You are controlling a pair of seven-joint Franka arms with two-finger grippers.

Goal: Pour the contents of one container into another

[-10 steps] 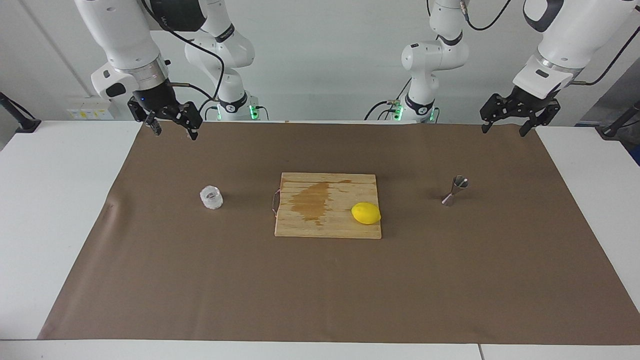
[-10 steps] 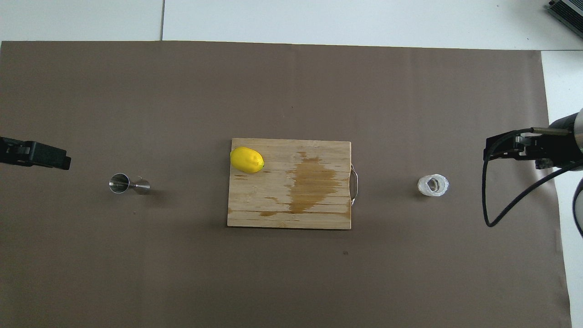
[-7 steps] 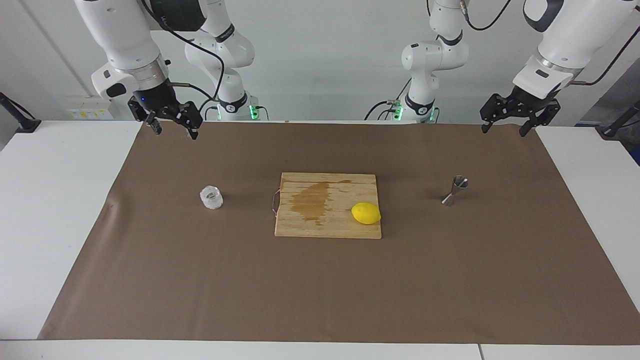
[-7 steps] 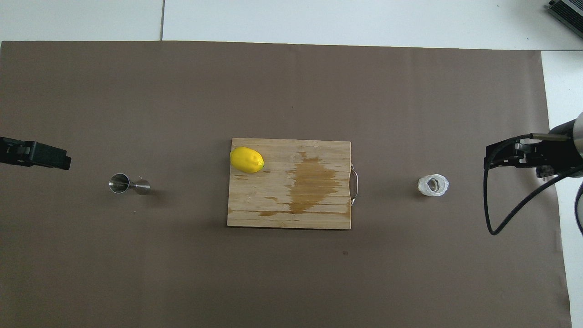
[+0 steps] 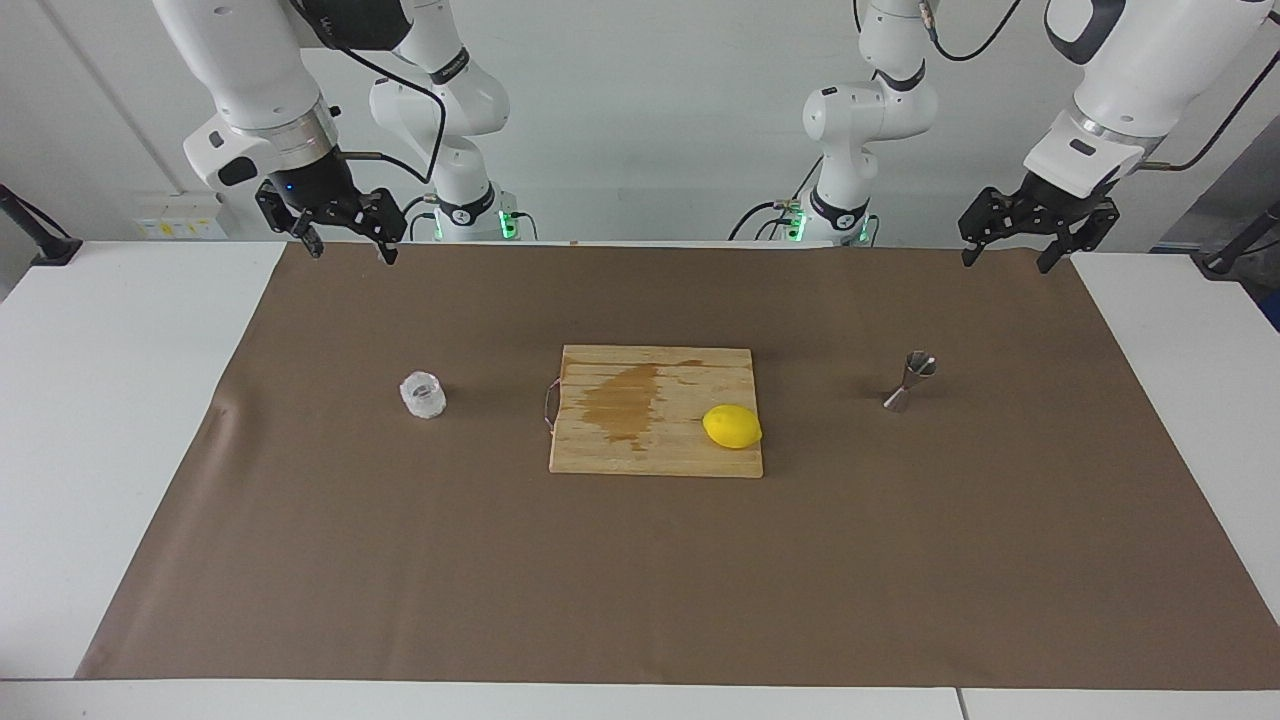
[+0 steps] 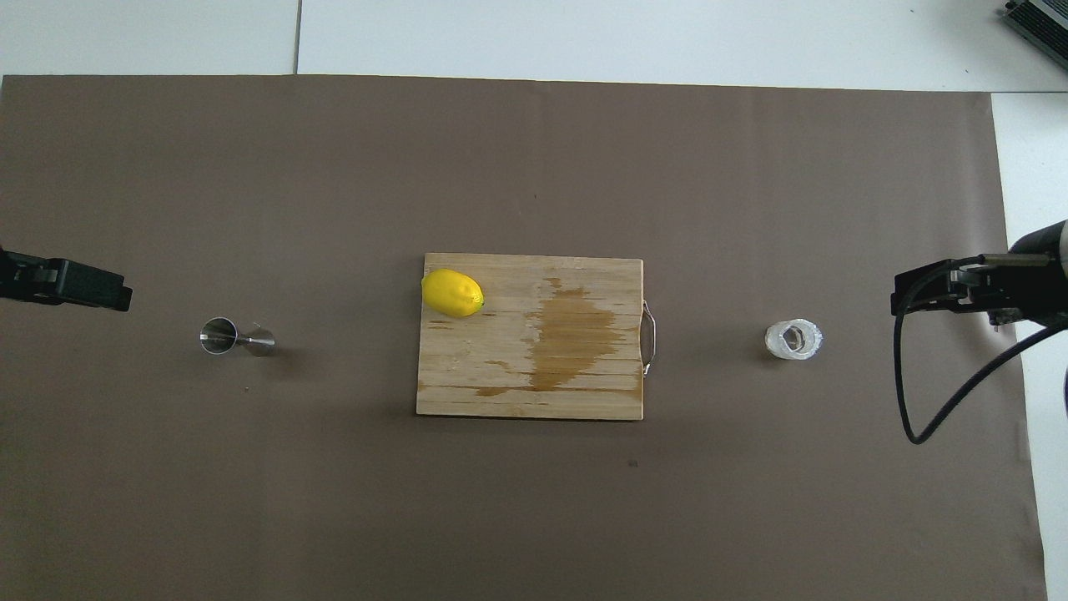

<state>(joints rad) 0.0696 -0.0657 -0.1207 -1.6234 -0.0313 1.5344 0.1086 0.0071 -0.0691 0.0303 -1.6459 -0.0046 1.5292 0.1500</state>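
The small clear textured glass cup (image 5: 422,394) stands upright on the brown mat toward the right arm's end; it also shows in the overhead view (image 6: 793,339). The silvery hourglass jigger (image 5: 909,381) stands upright toward the left arm's end, also seen from overhead (image 6: 227,336). My right gripper (image 5: 350,248) hangs open and empty, raised over the mat's edge at the right arm's end (image 6: 905,292), well apart from the cup. My left gripper (image 5: 1005,260) hangs open and empty, raised over the mat at the left arm's end (image 6: 117,296), apart from the jigger.
A wooden cutting board (image 5: 620,445) with a wet stain and a metal handle lies in the middle of the mat, between cup and jigger. A yellow lemon (image 5: 732,427) rests on its corner toward the jigger. The brown mat (image 5: 640,580) covers the white table.
My right gripper has risen a little and drawn back slightly toward the right arm's end. The left arm, cup, jigger, board and lemon have not moved.
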